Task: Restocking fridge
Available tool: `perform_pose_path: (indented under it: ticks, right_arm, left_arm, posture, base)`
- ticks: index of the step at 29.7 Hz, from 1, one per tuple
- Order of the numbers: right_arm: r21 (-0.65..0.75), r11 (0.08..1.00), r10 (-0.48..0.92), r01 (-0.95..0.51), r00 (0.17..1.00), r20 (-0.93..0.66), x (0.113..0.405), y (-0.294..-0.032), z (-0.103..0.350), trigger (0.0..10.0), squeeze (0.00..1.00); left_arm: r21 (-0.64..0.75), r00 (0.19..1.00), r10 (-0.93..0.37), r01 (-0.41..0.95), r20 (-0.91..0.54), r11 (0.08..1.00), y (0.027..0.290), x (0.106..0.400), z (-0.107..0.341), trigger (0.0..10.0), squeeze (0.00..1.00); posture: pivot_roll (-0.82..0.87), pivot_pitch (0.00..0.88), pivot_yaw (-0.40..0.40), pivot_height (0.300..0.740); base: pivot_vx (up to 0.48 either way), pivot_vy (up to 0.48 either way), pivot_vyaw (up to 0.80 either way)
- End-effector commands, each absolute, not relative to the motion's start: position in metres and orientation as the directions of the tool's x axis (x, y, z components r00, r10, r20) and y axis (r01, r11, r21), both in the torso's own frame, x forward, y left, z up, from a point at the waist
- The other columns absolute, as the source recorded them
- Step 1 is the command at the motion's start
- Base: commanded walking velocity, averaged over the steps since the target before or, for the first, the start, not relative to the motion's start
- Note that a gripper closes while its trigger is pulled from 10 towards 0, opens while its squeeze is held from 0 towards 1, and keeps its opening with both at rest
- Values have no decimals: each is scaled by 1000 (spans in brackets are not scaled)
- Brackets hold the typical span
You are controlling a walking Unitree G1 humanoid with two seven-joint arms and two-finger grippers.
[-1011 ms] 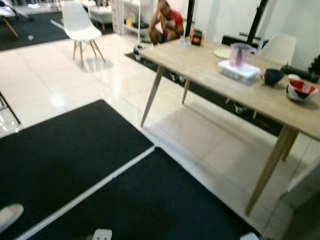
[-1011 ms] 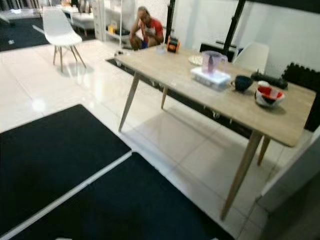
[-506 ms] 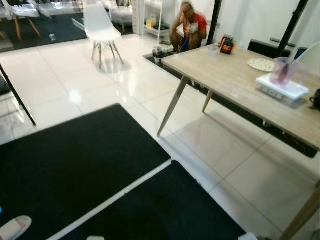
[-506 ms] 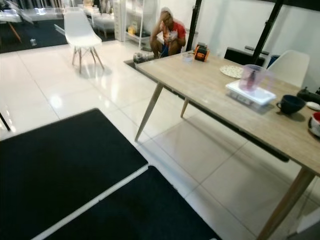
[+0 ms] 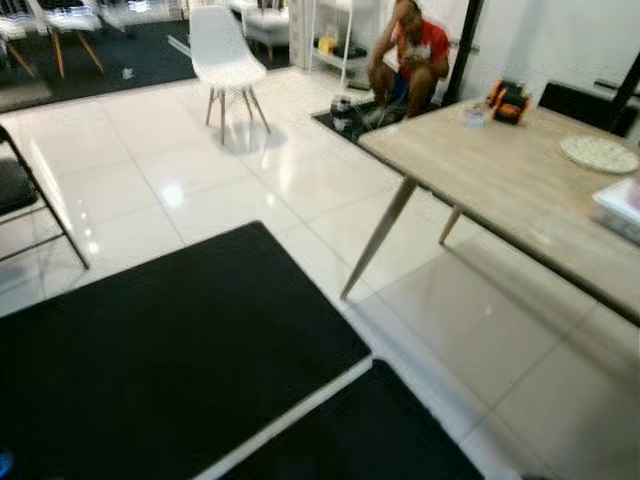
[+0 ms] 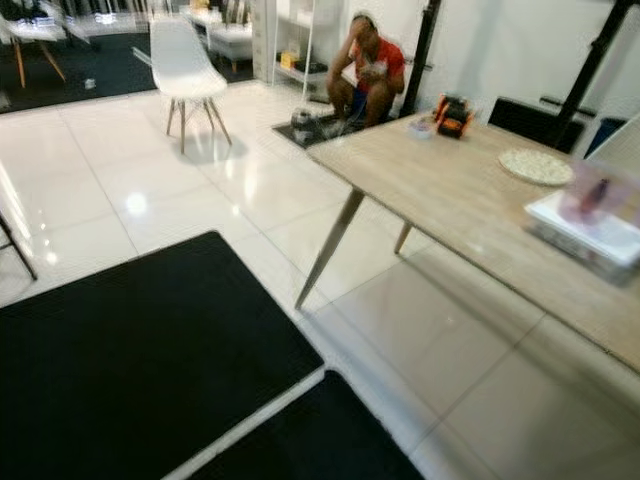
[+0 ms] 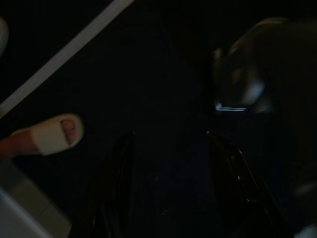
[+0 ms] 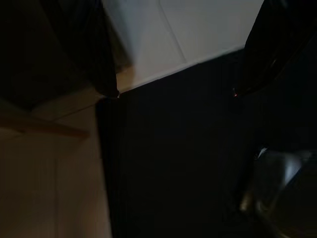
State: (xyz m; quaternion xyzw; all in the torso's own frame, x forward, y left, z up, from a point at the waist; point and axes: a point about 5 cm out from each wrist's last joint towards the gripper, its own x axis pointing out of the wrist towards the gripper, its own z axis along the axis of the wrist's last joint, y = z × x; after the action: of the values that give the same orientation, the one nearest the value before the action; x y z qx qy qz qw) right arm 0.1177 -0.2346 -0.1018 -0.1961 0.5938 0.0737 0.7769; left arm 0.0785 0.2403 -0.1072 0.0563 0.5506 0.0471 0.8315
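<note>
Flanking black mats (image 6: 140,350): wooden table (image 6: 470,200); white chair (image 6: 185,65); seated person (image 6: 368,65)

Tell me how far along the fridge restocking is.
No fridge is visible, so progress cannot be judged. Both grippers, left and right, hang open over the black mat, holding nothing. Items sit on the wooden table, and a person crouches beyond it.

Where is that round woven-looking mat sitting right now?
The round mat lies on the wooden table, on the robot's right, between the orange gadget at the far end and the white tray nearer the robot.
</note>
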Motion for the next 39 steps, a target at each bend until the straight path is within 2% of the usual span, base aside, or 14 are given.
perform_pose_path:
  ticks: [1, 10, 16, 27, 39]
  right_arm:
    - [-238, 905, -146, -353, 267, -952, 113, -244, -101, 10000, 0]
    - [-242, 895, -149, -374, 261, -954, 113, -246, -100, 10000, 0]
    - [-250, 893, -150, -374, 275, -950, 120, -246, -98, 10000, 0]
    - [-252, 895, -148, -368, 287, -946, 125, -242, -98, 10000, 0]
    - [-249, 907, -148, -340, 296, -944, 129, -239, -98, 10000, 0]
  left_arm:
    - [158, 395, 159, -34, -905, 987, 244, 80, -106, 10000, 0]
    - [176, 381, 185, -59, -906, 983, 246, 76, -106, 10000, 0]
    - [142, 412, 132, -6, -901, 990, 230, 90, -107, 10000, 0]
    - [138, 466, 105, 36, -878, 990, 224, 122, -101, 10000, 0]
    - [124, 462, 74, 78, -884, 989, 213, 125, -102, 10000, 0]
  posture:
    - [-41, 43, -33, 740]
    - [-38, 25, -43, 740]
    - [-53, 0, -34, 740]
    - [-59, 0, -20, 740]
    - [-70, 0, -6, 740]
  base:
    - [450, 0, -781]
    - [94, 0, -776]
    - [0, 0, -775]
    - [0, 0, -772]
    - [0, 0, -767]
